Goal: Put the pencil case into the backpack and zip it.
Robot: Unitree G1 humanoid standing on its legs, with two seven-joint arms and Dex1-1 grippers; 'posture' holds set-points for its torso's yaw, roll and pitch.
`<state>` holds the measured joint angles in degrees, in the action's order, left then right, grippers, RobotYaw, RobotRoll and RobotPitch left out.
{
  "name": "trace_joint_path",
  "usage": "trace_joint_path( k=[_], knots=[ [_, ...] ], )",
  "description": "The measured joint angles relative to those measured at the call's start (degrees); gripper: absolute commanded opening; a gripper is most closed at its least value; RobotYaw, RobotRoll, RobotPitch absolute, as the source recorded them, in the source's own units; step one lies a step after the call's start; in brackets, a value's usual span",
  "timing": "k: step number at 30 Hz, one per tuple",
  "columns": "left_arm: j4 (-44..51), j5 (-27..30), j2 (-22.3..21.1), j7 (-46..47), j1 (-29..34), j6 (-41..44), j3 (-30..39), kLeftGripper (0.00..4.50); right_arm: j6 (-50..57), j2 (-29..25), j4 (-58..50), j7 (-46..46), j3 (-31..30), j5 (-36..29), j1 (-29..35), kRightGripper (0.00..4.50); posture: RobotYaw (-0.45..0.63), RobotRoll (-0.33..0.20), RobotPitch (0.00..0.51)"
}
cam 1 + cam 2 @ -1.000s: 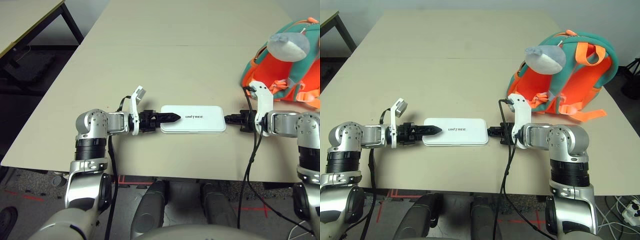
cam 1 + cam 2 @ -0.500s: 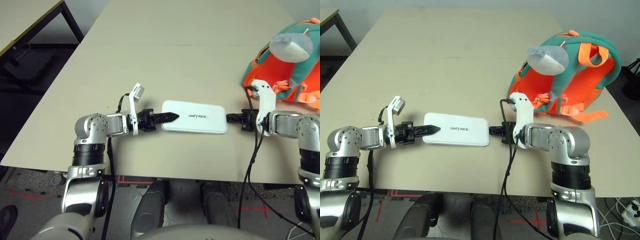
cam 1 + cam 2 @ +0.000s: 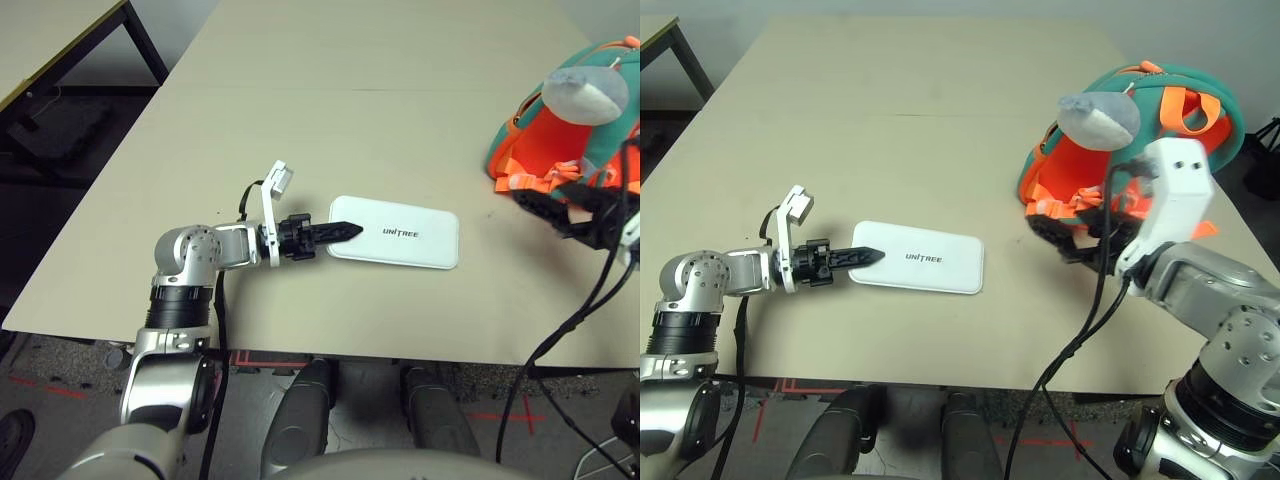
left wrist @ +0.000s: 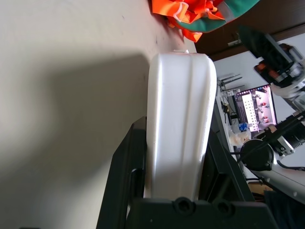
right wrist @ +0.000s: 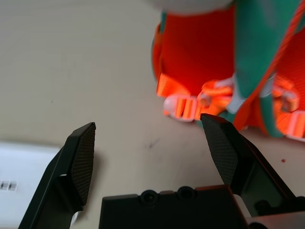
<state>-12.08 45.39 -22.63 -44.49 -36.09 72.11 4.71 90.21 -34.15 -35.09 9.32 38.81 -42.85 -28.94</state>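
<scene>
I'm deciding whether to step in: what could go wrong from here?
The left gripper alone holds the pencil case by one end, so it might swivel or slip when lifted. The right gripper, open and empty beside the backpack, could snag its loose orange straps.

pincer [image 5: 148,119]: open, empty | backpack [image 5: 205,57]: orange-teal, beyond | pencil case [image 5: 24,181]: white, partly visible

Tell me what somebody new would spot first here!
Probably the bright orange and teal backpack, slumped on the table at the robot's right, with a grey-blue plush charm dangling on it. Next, the white pencil case in front of the robot, pinched at one end by the left gripper.
</scene>
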Motion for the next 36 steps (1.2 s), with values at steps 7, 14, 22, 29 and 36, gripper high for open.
trace_joint_path(
  k=[7, 14, 22, 29, 36],
  knots=[
    [-5.56, -1.31, 0.01, -1.84, -4.10, -2.17, -1.81, 1.44, -1.32, 2.60, 0.34, -5.81, -0.09, 8.09, -2.66, 4.50, -0.07, 0.000, 0.156],
    [-6.44, -2.20, -0.02, -2.19, -4.73, -3.49, -1.82, 1.44, -9.90, 0.20, 4.25, -7.03, -4.27, 15.14, -1.38, 4.50, -0.05, 0.000, 0.148],
    [-5.94, -2.36, 0.06, -2.16, -3.61, -4.37, -1.03, 1.44, -21.81, 0.26, 13.35, -6.16, -9.13, 20.26, -1.34, 4.50, -0.03, 0.000, 0.148],
    [-5.69, -2.53, 0.61, -1.91, -3.12, -4.77, -0.44, 1.44, -35.96, 2.74, 27.27, -5.29, -13.46, 23.94, -3.20, 4.50, -0.01, 0.000, 0.148],
    [-5.05, -2.53, 1.22, -1.07, -2.70, -5.05, 0.63, 1.44, -46.95, 3.00, 36.90, -4.74, -15.27, 26.56, -7.28, 4.50, 0.01, 0.000, 0.149]
  ],
)
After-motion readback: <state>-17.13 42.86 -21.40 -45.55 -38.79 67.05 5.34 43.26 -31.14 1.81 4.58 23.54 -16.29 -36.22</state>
